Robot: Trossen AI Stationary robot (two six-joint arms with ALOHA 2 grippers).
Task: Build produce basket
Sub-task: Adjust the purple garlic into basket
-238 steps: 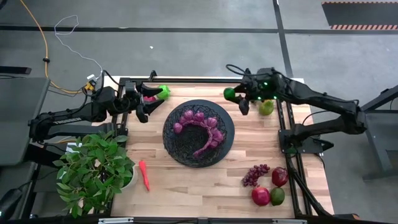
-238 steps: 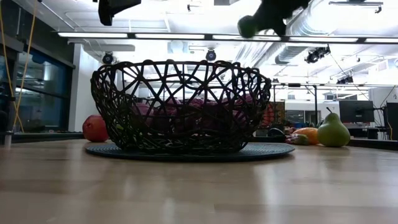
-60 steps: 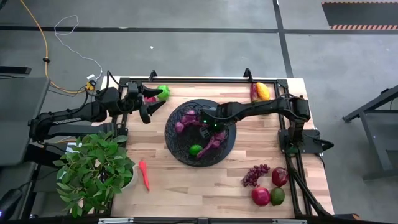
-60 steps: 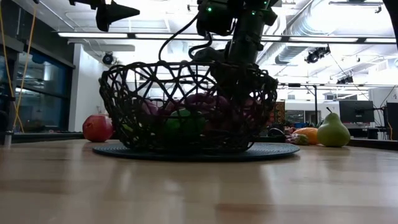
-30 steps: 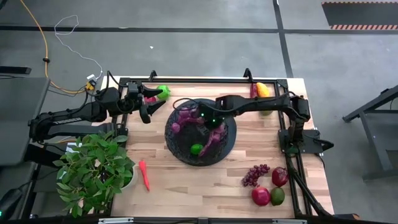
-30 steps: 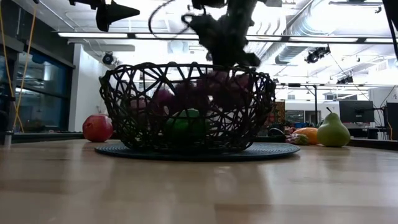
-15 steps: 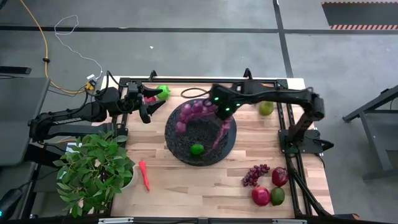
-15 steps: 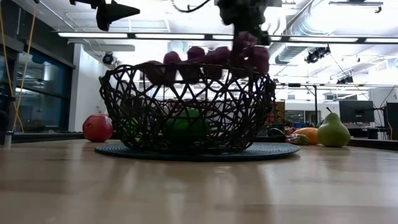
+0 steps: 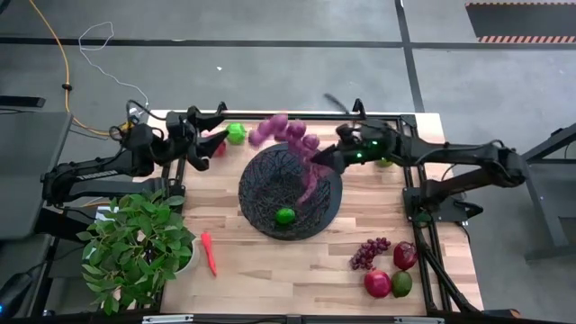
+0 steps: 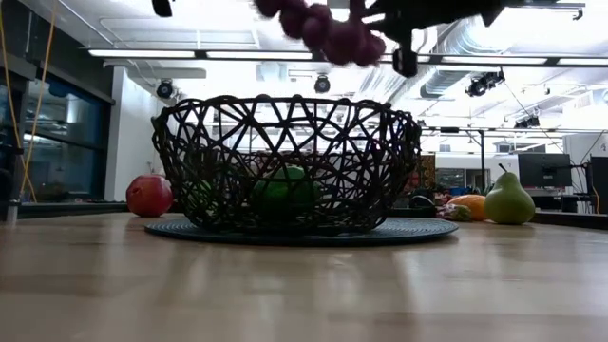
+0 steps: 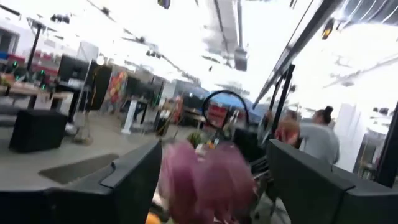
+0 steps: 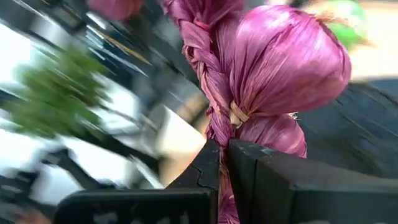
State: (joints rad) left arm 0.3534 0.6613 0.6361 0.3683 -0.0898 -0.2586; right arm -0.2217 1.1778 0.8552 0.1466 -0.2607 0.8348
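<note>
Plant [image 9: 135,247] sits at the near-left corner, slim red pepper [image 9: 209,253] flat on the table just beside it.

My left gripper [image 9: 214,141] hovers over the far-left edge, fingers spread wide, nothing between them. A green fruit [image 9: 236,133] and something red lie right by its tips; can't tell if they touch.

Basket [image 9: 256,184] stands mid-table on its dark mat. In it: one green round fruit [image 9: 285,216] near the front wall, also showing through the mesh in the low view [image 10: 282,185]. Can't make out anything else inside.

My right gripper [image 9: 326,160] is above the basket's far-right rim, fingers clamped tight on a purple braided string [image 12: 214,106] of bulbs. The string [image 9: 286,133] arcs in the air over the far rim, its tail hanging down toward the basket's right side. From table level it's clear above the rim [image 10: 328,28].

A green fruit partly shows behind my right arm at the far edge. Near-right corner: grapes [image 9: 369,253], two red fruits [image 9: 405,256], one green fruit [image 9: 401,284], close together.
</note>
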